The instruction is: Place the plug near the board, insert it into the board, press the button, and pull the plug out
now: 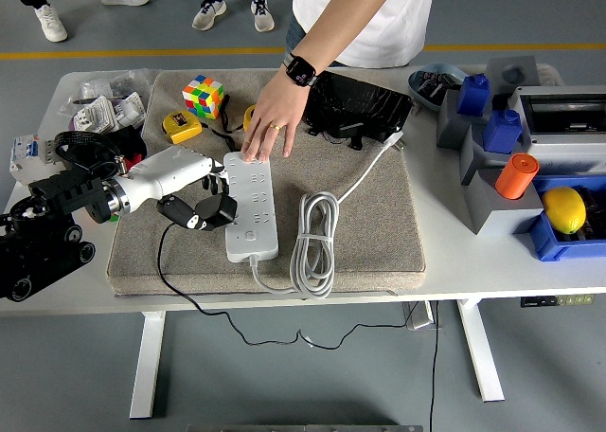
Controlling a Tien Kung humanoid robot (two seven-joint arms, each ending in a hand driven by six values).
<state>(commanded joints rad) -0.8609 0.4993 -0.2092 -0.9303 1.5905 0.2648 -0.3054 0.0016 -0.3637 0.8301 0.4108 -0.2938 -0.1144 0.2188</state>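
A white table [445, 261] stands on a grey floor, and a big grey mat [369, 233] covers the middle of it. On the mat lies a long white power strip [251, 207], pointing from 12 o'clock to 6 o'clock. Its thick white cord [314, 244] comes out at the 6 o'clock end and lies in a bundle just beside the strip, at its 3 o'clock side. The robot's left hand [194, 197] reaches in from 9 o'clock. Its fingers are partly open at a black plug [220, 210], and the plug is right at the strip's 9 o'clock edge, close to touching it. I cannot tell if the plug is in a hole. A thin black wire [175, 285] runs from the plug toward 6 o'clock and hangs off the table's edge. A person stands at 12 o'clock and presses one hand [273, 117] down on the far end of the strip, fingers flat on it. The arm wears a black watch [300, 70]. Near the mat's 11 o'clock corner sit a colourful cube [203, 96] and a yellow tape measure [183, 126]. Far off at 3 o'clock there is an orange cylinder [517, 175] and a yellow ball [564, 208] in a blue bin [549, 244].
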